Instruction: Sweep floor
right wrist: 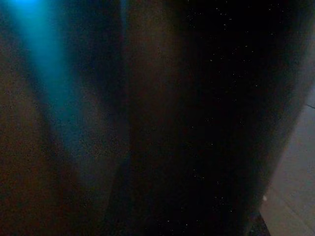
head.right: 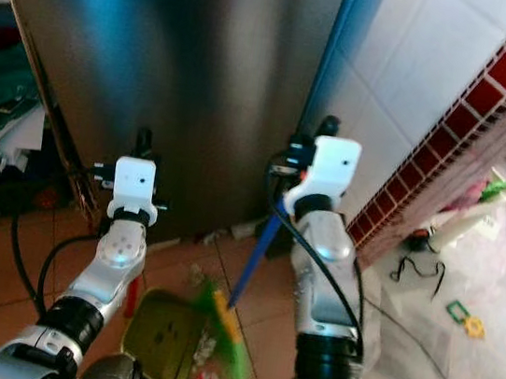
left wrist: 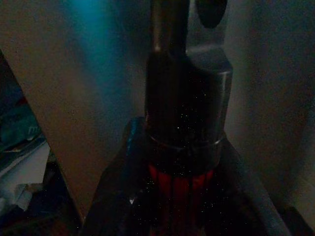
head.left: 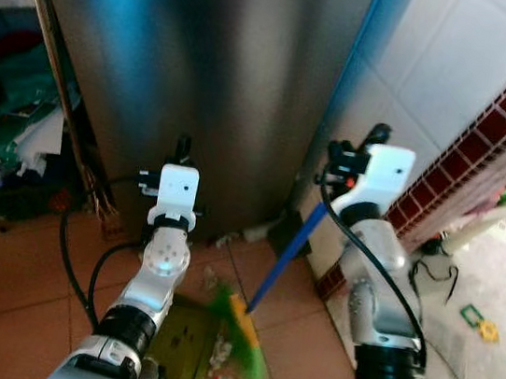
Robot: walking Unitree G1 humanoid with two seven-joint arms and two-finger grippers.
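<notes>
The broom (head.left: 247, 335) stood low in the middle of the scene, its green bristle head blurred against the brown tiled floor (head.left: 2, 296), and its blue handle (head.left: 289, 251) rose at a slant toward the right gripper (head.left: 374, 136). Just beside the bristles on the robot's left lay an olive-green dustpan (head.right: 166, 338) with small red and white scraps at its near edge. The right gripper was raised in front of the white tiled wall (head.left: 459, 68); whether its fingers were clenched on the handle could not be told, since the white wrist housing covered them and the right wrist view was almost wholly dark. The left gripper (head.left: 183, 147) was held up before the tall steel-grey refrigerator (head.left: 204, 70). In the left wrist view it was clamped about a dark upright shaft (left wrist: 184, 98) with a ribbed red grip (left wrist: 179, 184) below (very likely the dustpan's own handle, though the gloom hid the join). To the left of the refrigerator a thin stick (head.left: 60, 87) leaned against cluttered shelves (head.left: 2, 98). On the right a band of dark red tiles (head.left: 485, 147) edged the wall, with a green and yellow object (head.left: 478, 320) on the pale floor beyond. No brand, label or writing could be read anywhere.
</notes>
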